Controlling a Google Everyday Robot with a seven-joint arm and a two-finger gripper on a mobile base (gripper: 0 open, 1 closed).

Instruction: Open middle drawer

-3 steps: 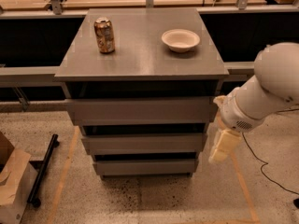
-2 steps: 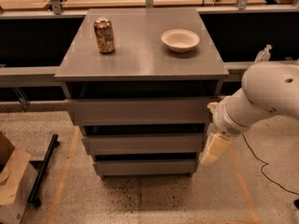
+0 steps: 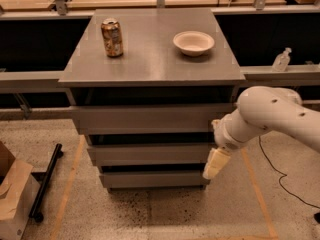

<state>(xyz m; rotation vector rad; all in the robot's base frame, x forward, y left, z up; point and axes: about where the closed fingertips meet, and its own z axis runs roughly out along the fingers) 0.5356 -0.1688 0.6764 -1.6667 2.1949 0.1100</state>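
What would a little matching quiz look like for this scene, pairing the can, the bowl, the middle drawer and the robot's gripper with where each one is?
Things:
1. can
2. bowl
3. middle drawer
4. gripper

Places:
A. right side of the cabinet top
B. low beside the cabinet's right front corner
C. left side of the cabinet top
D. second front down of the three

Pairs: 1-C, 2-A, 3-D, 4-B
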